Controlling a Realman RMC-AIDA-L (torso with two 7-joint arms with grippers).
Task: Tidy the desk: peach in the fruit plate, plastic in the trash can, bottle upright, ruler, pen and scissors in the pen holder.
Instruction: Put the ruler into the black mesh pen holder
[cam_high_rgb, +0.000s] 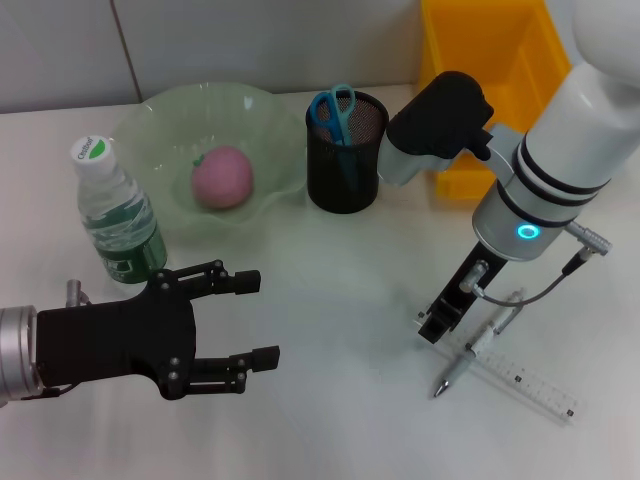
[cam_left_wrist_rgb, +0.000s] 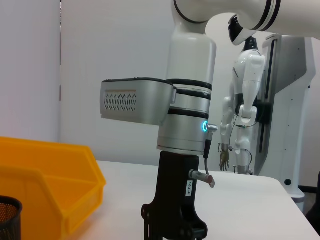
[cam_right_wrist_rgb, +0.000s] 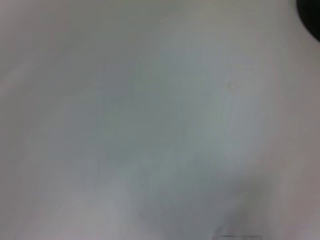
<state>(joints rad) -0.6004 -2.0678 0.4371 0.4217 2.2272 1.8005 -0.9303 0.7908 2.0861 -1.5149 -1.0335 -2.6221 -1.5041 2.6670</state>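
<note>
A pink peach lies in the pale green fruit plate. The bottle stands upright left of the plate. Blue-handled scissors stick out of the black mesh pen holder. On the table at the right, a pen lies beside a clear ruler. My right gripper points down at the table just left of the pen; in the left wrist view its base shows, with the fingers cut off. My left gripper hovers open at the front left, holding nothing. Plastic is in view.
A yellow bin stands at the back right behind the right arm, also seen as the yellow bin in the left wrist view. The right wrist view shows mostly blurred table surface.
</note>
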